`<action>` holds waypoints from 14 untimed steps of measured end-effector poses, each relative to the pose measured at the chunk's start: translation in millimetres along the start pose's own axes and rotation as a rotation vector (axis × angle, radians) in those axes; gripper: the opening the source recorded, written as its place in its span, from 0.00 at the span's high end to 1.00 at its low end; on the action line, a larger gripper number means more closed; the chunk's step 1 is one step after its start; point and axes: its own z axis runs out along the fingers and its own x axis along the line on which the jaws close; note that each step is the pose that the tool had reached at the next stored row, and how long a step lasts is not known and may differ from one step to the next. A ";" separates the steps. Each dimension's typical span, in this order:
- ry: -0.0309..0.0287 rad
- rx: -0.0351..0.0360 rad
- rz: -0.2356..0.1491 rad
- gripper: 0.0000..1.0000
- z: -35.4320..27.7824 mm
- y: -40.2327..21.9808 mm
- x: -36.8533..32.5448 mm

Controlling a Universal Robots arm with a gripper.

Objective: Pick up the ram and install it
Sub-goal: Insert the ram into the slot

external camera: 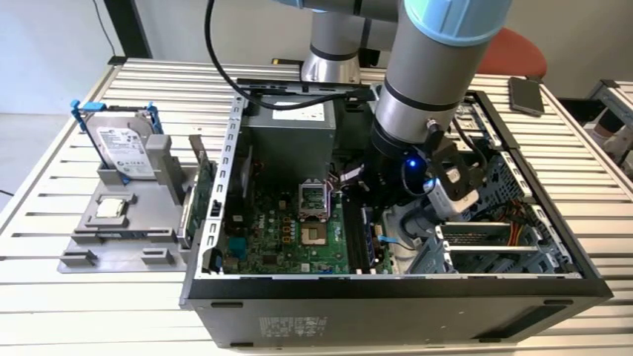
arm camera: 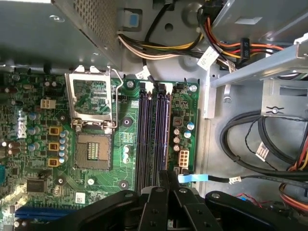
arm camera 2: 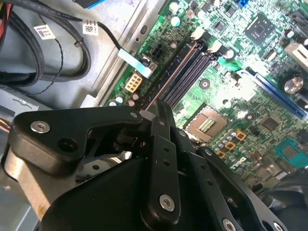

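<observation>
Ram (arm camera 2: 169,77) stands on its long edge along the black memory slots (arm camera 2: 192,72) of the motherboard (external camera: 287,237). In the second wrist view it shows as 1 thin brown line running the length of the slots. In the first wrist view the stick (arm camera: 153,134) lies between the dark slot bodies (arm camera: 144,139). Whether it is fully seated cannot be determined.

The gripper (arm camera 2: 161,109) is set narrow, with its 2 black fingers (arm camera 2: 164,144) pinched close together on the end of the stick. The first wrist view shows the same narrow grip (arm camera: 166,175) directly over the slot bank.

In the exterior view:
- The arm (external camera: 425,81) reaches down into the open computer case (external camera: 396,285), with its wrist at 1 to 2 o'clock from the CPU socket (external camera: 314,236).
- The memory slots sit at 3 o'clock from that socket, partly hidden by the wrist.
- The grey power supply (external camera: 287,137) sits at 12 o'clock from the motherboard.
- A green expansion card (external camera: 203,193) stands upright just outside the case wall, at 9 o'clock from the motherboard.
- A silver hard drive in a blue frame (external camera: 124,148) stands on a grey fixture (external camera: 118,222), well apart from the case at 9 o'clock.
- All items rest on a slatted table (external camera: 59,297).
</observation>
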 end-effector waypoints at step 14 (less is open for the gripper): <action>-0.0012 -0.0283 -0.155 1.00 0.0 0.1 0.0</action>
